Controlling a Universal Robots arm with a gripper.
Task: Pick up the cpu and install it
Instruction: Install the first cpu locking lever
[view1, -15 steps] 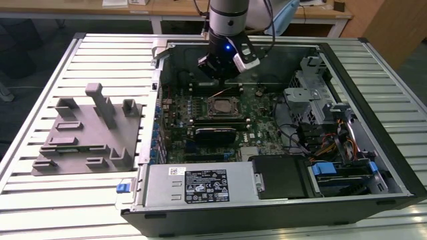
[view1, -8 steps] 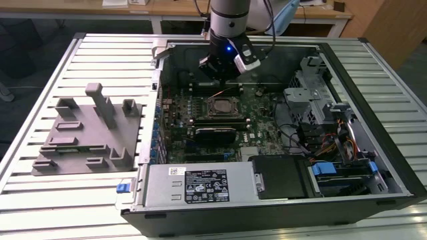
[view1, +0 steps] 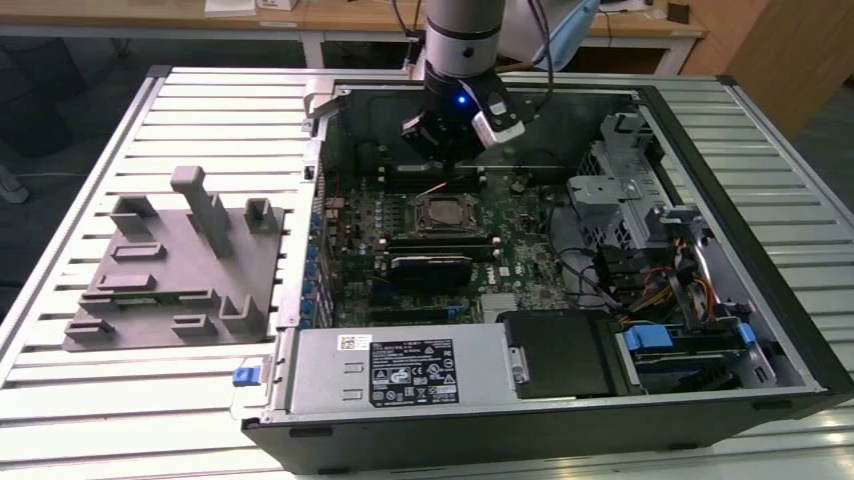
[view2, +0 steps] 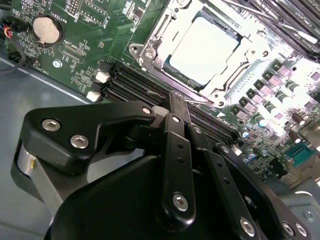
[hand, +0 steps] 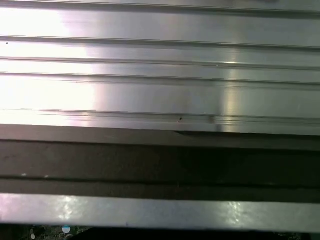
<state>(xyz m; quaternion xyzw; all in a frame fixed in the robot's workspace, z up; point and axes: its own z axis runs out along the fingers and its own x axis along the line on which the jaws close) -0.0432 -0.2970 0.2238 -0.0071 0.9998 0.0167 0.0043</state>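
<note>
The cpu (view2: 204, 49), a pale silvery square, lies flat inside the metal socket frame (view2: 150, 37) on the motherboard; in the exterior view it is the light square (view1: 443, 212) in the middle of the board. My gripper (view1: 449, 150) hangs inside the open computer case, above the far end of the board and just beyond the socket. In the second wrist view its black fingers (view2: 176, 107) are pressed together, and nothing shows between them. The fingertips sit over the memory slots (view2: 125, 82) next to the socket, apart from the cpu.
The grey fixture block (view1: 174, 265) with upright posts stands on the slatted table (view1: 80, 400) at the exterior view's left. Inside the case (view1: 747, 200) are a power supply (view1: 400, 370), a drive cage (view1: 627, 190) and cables. The first wrist view shows metal slats (hand: 160, 90).
</note>
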